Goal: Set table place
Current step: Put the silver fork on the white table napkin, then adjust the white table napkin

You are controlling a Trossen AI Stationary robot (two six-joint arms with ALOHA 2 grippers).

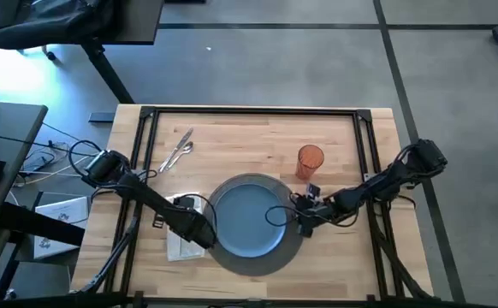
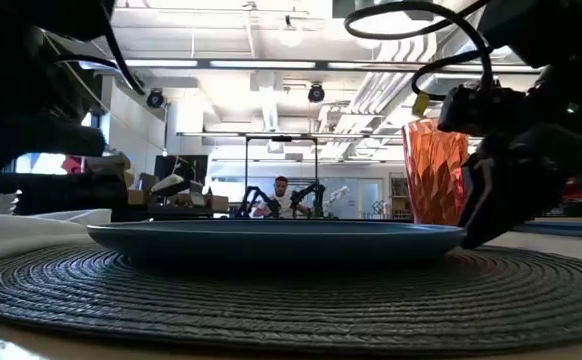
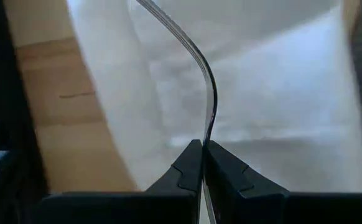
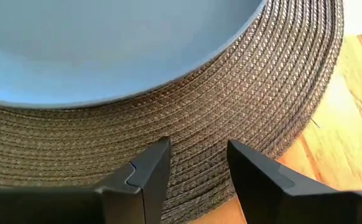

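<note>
blue plate (image 1: 247, 216) centre | orange cup (image 1: 310, 160) | cutlery (image 1: 179, 149) far-left | white napkin (image 1: 183, 244) | person (image 2: 282, 196) in bkgd

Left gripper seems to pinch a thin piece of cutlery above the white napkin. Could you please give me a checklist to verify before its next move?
1. Left gripper shut firmly on the cutlery piece: ok.
2. Napkin lies directly under it: ok.
3. Kind of cutlery held: cannot tell.
4. Plate sits on the placemat: ok.
5. Right gripper open, holding nothing, over the placemat's edge: ok.
6. Cup upright, away from the left arm: ok.
</note>
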